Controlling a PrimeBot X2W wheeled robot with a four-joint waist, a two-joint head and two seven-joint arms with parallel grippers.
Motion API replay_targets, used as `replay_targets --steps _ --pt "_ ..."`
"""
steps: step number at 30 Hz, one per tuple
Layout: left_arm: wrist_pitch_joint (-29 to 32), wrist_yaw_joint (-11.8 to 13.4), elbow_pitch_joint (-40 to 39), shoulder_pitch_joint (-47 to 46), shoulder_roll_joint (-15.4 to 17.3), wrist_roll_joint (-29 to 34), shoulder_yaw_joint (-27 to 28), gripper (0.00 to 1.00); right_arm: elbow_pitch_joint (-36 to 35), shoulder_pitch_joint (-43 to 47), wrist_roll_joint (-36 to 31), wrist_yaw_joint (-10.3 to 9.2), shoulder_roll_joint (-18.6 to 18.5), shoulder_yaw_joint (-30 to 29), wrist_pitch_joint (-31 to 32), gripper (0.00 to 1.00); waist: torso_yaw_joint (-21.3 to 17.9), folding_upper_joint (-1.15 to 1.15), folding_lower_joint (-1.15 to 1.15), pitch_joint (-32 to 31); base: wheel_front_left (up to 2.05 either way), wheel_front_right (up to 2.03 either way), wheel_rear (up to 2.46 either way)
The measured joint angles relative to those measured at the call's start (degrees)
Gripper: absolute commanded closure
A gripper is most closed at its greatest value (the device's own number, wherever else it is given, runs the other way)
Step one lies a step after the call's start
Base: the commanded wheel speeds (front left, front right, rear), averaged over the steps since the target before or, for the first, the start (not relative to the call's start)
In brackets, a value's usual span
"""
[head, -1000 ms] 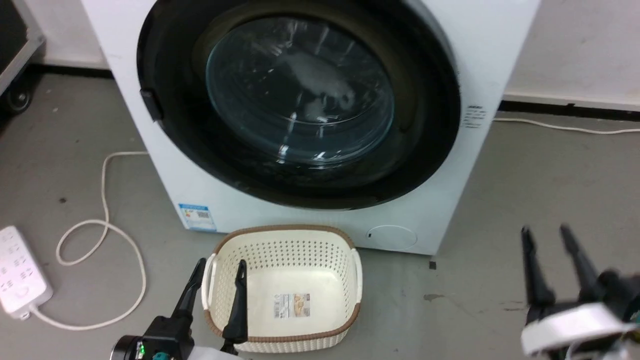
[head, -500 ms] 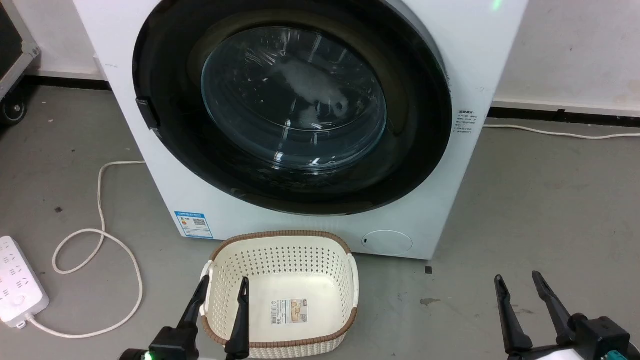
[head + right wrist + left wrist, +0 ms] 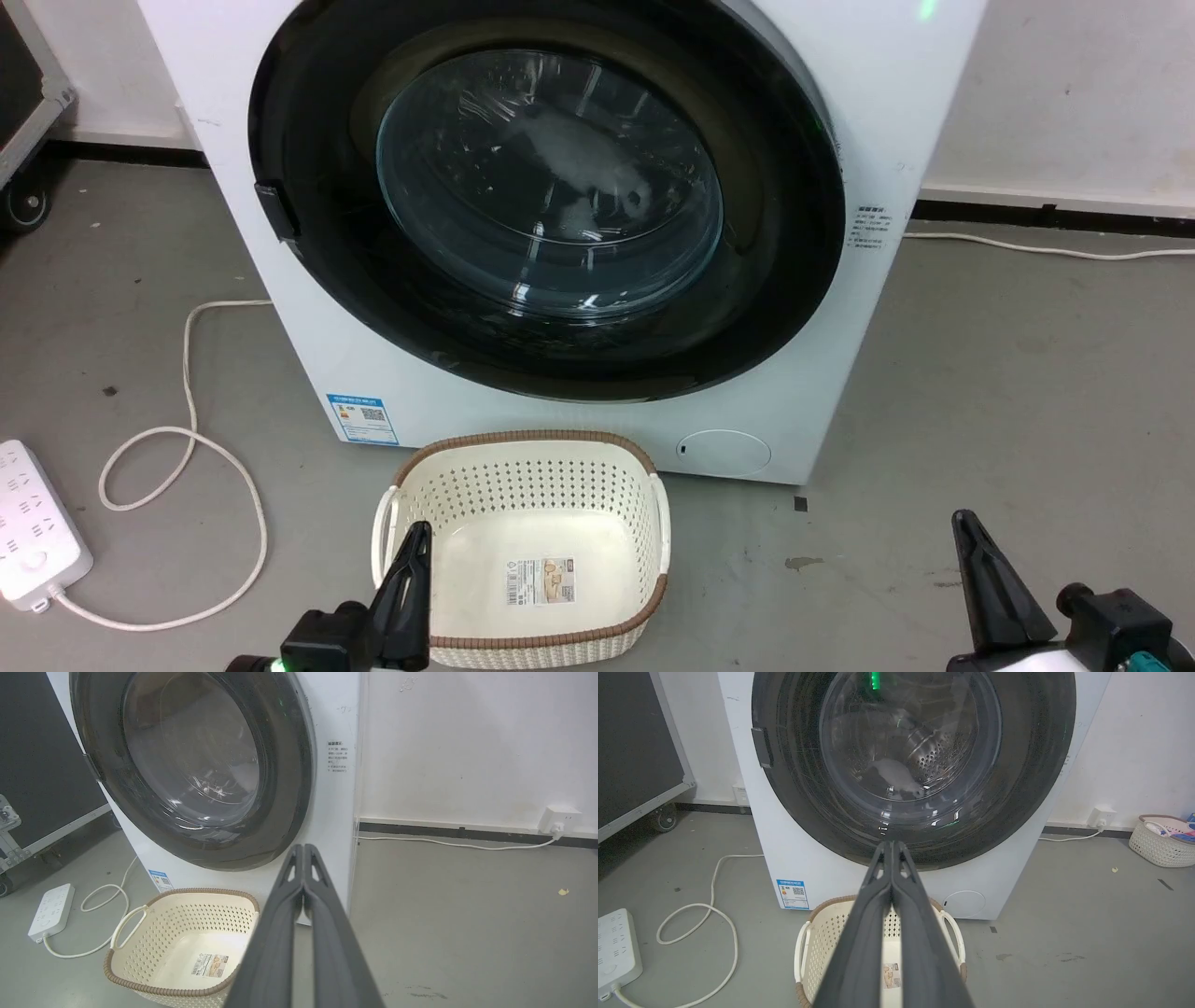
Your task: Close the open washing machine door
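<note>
The washing machine door point(image 3: 551, 201), a wide glossy black rim around a bulging glass window, lies flush against the white machine front in the head view. Its latch tab point(image 3: 277, 210) sits on the left rim. Through the glass in the left wrist view, the door point(image 3: 910, 756) shows the steel drum and something pale inside. My left gripper point(image 3: 417, 541) is shut and empty, low over the near-left rim of a basket. My right gripper point(image 3: 966, 527) is shut and empty above the floor at lower right. Both stand well short of the door point(image 3: 191, 765).
A cream perforated basket point(image 3: 523, 446) with a brown rim sits on the floor just before the machine. A white power strip point(image 3: 33, 523) and looped cable point(image 3: 187, 439) lie at left. A wheeled black case point(image 3: 635, 756) stands far left, another basket point(image 3: 1160, 842) far right.
Both grippers have gone from open to shut, with nothing between the fingers. The right gripper dropped lower in the head view, and a second ago the camera itself shifted slightly.
</note>
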Motion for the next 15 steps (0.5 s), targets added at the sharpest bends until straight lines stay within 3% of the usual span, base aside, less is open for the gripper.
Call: replay_targets --steps 15 --pt "1.6 0.0 -0.5 -0.1 0.0 0.6 0.7 1.0 -0.7 -0.1 -0.6 0.0 0.0 0.3 1.6 1.0 -0.4 0.0 0.0 0.1 0.0 0.0 0.0"
